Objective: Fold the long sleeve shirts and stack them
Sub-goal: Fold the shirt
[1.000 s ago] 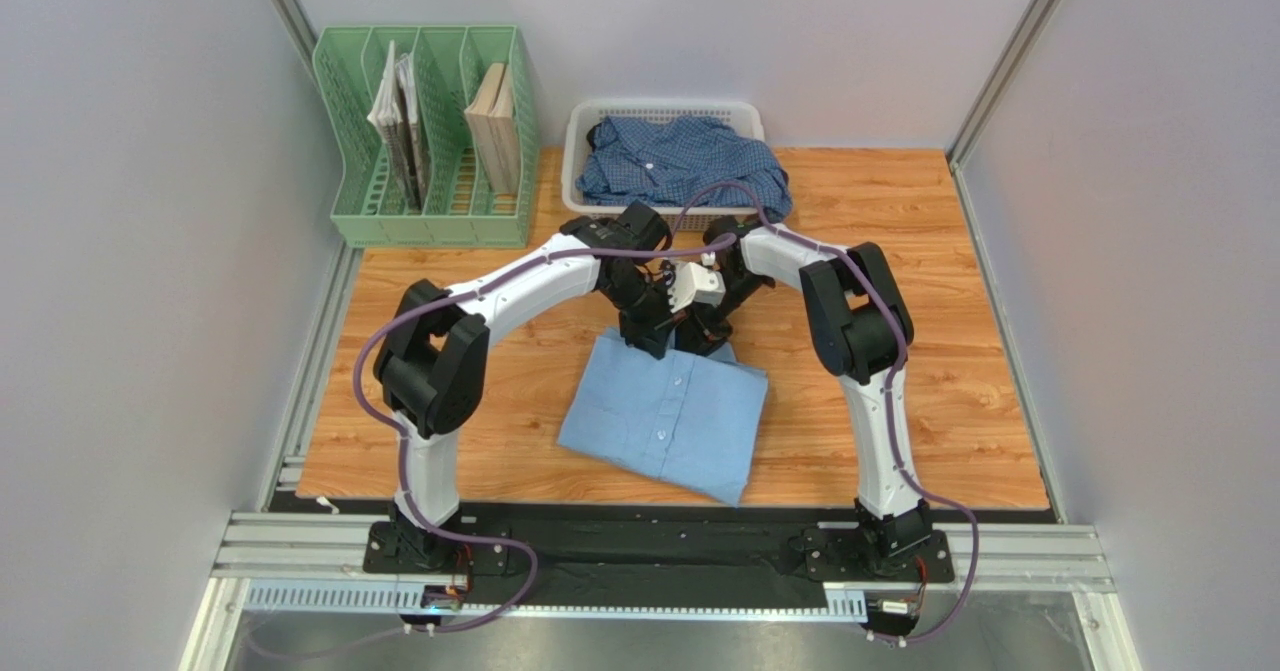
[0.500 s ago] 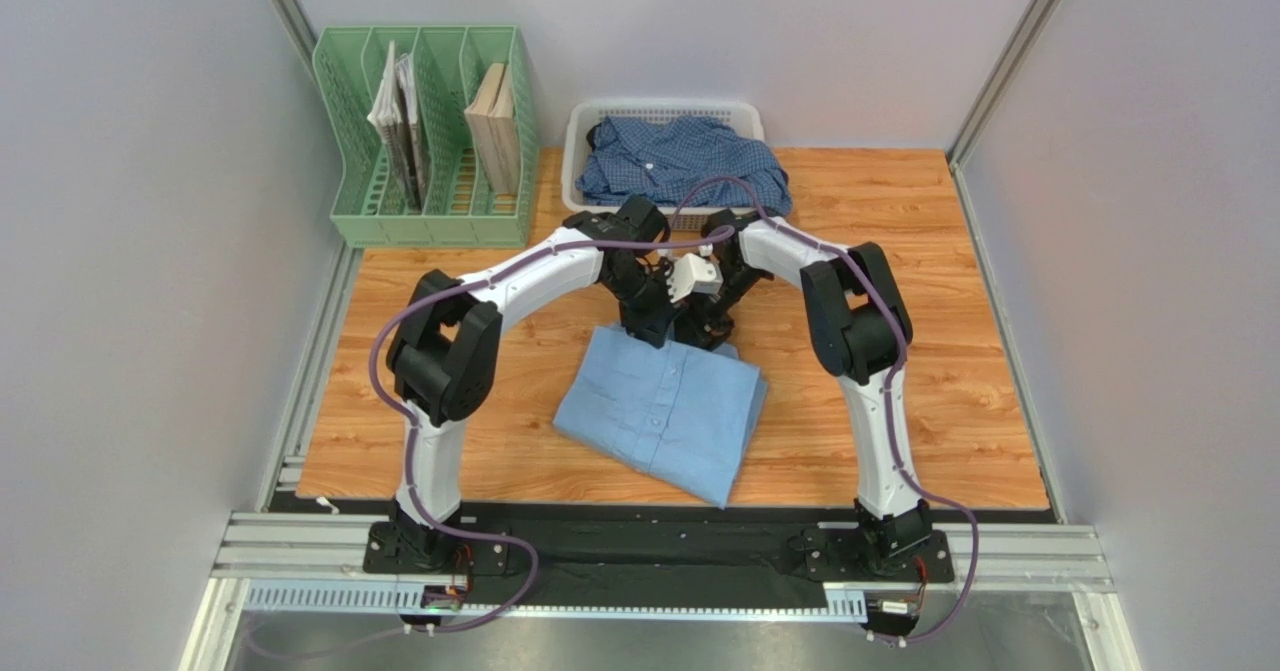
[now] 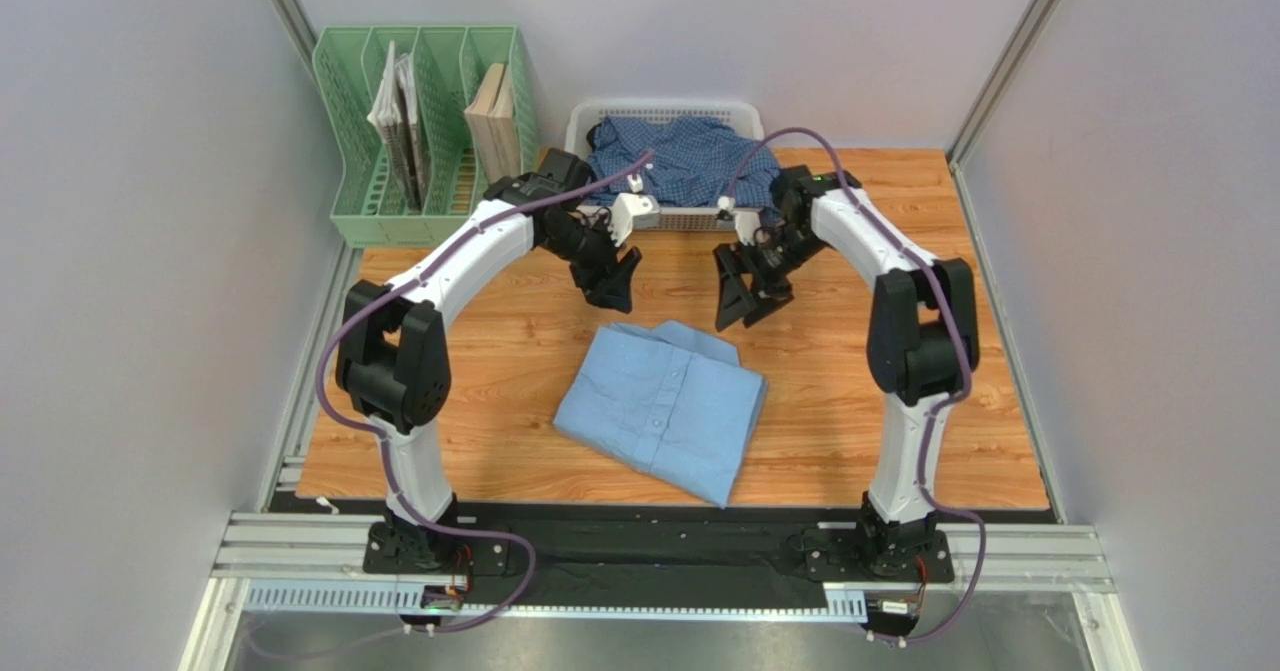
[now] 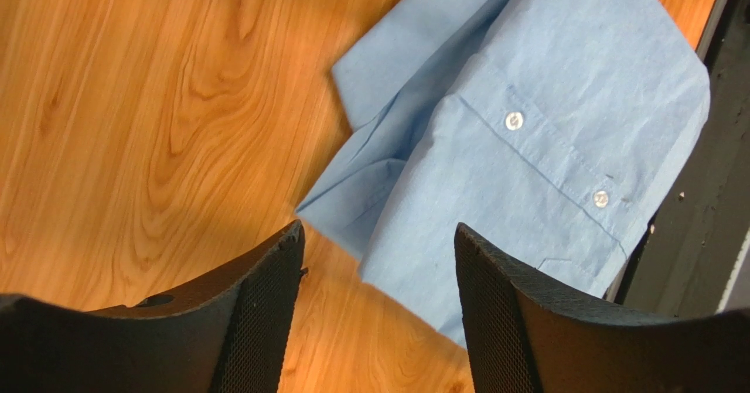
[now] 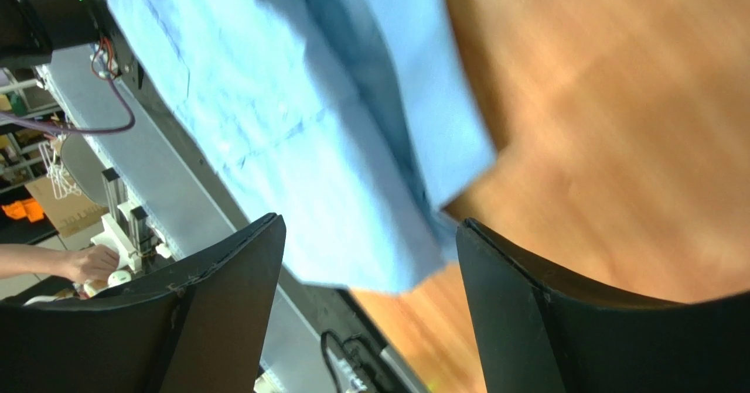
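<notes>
The light sky-blue shirt point(image 3: 661, 410) lies folded, button placket up, on the wooden table point(image 3: 451, 386) in front of the arms. It also shows in part of the left wrist view point(image 4: 537, 121) and the right wrist view point(image 5: 299, 103). The darker checked shirt point(image 3: 684, 158) sits crumpled in the white basket point(image 3: 661, 107) at the back. My left gripper point(image 3: 613, 281) point(image 4: 377, 235) hangs open above the table, behind the folded shirt's far left corner. My right gripper point(image 3: 748, 304) point(image 5: 368, 226) hangs open behind its far right corner. Neither holds anything.
A green file rack point(image 3: 428, 139) with books stands at the back left, next to the basket. Grey walls close in both sides. A black rail point(image 3: 661, 539) runs along the near edge by the arm bases.
Both grippers were shut together at the folded shirt's far edge. They have opened, let go of the cloth, and moved apart and back toward the basket.
</notes>
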